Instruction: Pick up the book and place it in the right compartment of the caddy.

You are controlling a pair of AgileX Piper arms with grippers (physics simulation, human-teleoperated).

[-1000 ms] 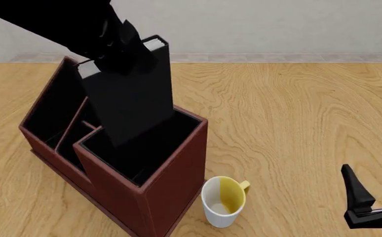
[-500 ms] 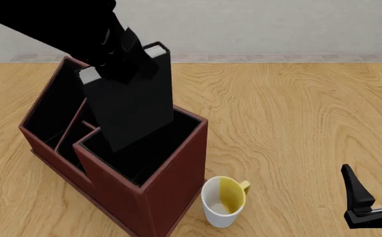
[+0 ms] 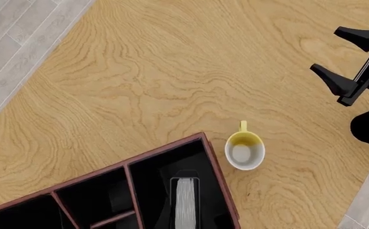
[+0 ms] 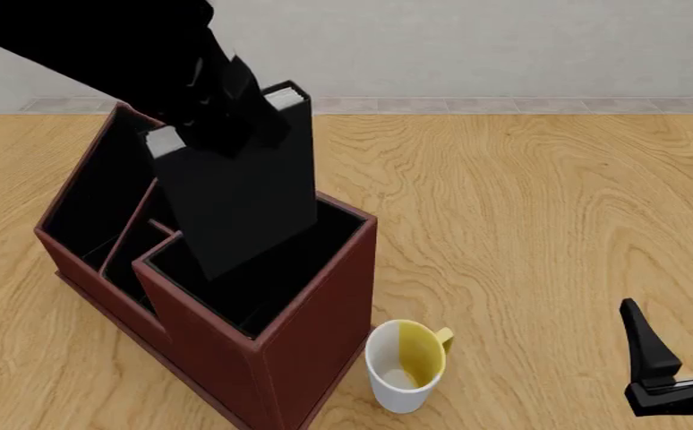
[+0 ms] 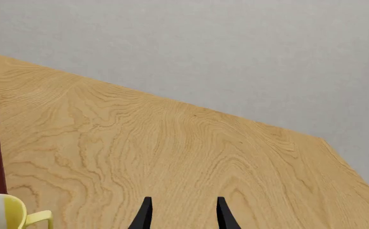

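The book [image 4: 239, 193] hung tilted over the right compartment [image 4: 278, 269] of the caddy [image 4: 311, 331], its lower corner already dipped below the rim while the top, with its pale page edge, leaned toward the table's far edge. The left gripper [image 4: 221, 98] was clamped on the book's upper end (its fingers merged with the black cover, so the exact grip could not be read). In the left wrist view the page edge [image 3: 184, 202] sat inside the large black-lined section, clear of the divider.

The step in hand appeared to be the lowering. To do it well, the book would likely need to be brought nearer upright as it descends, so its bottom corner does not catch on the compartment's floor or wall; release should probably wait until the book rests on the floor.

The caddy stood toward the table's near left corner. A white-and-yellow mug [image 4: 406, 363] stood just beside its tall end, near the table's near edge, and could be knocked if the caddy shifted. The right gripper [image 4: 681, 345] waited by the near right corner, spread wide and holding nothing.
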